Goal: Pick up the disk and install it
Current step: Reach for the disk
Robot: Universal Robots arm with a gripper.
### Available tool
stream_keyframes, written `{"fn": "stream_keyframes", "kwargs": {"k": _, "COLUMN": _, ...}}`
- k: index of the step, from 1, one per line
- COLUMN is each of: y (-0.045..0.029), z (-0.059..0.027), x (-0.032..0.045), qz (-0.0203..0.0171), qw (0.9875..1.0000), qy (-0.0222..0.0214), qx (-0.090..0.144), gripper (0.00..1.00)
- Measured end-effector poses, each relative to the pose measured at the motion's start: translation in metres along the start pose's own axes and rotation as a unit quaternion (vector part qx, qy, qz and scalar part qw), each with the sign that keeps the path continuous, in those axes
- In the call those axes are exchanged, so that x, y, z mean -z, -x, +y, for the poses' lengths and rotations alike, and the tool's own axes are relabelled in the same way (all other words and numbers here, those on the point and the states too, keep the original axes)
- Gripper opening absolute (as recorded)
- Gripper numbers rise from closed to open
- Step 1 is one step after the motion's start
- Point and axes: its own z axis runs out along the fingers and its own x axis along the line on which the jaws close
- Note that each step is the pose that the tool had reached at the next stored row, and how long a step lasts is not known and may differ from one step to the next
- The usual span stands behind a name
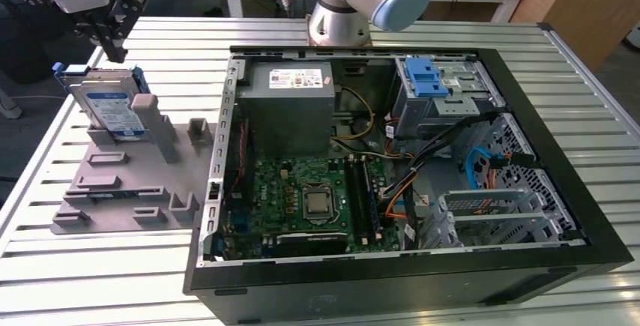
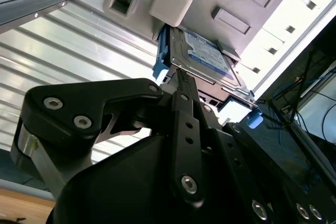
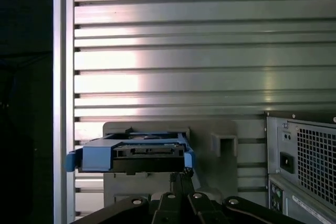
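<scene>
The disk point(image 1: 110, 105) is a silver hard drive with a white and blue label and blue plastic rails. It stands tilted on edge in a grey holder block point(image 1: 120, 183) at the exterior view's left, outside the computer case. My gripper point(image 1: 117, 55) hangs just above the disk's upper edge, fingertips together and nothing between them. In both wrist views the gripper point(image 2: 181, 74) point(image 3: 181, 174) points at the disk point(image 2: 207, 53) point(image 3: 131, 153) from close by. Whether they touch I cannot tell.
An open black computer case point(image 1: 600, 213) lies on the slatted metal table point(image 1: 80, 281) at the exterior view's right. Inside it are a grey power supply point(image 1: 290, 90), a green mainboard point(image 1: 310, 198), cables, and a silver cage with a blue latch point(image 1: 428, 79).
</scene>
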Motion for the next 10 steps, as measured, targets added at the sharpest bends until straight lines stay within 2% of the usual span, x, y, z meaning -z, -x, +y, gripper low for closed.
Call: {"fn": "stream_keyframes", "kwargs": {"k": 10, "y": -0.0145, "z": 0.0018, "x": -0.0025, "qz": 0.0000, "qw": 1.0000, "qy": 0.0000, "qx": 0.000, "gripper": 0.11}}
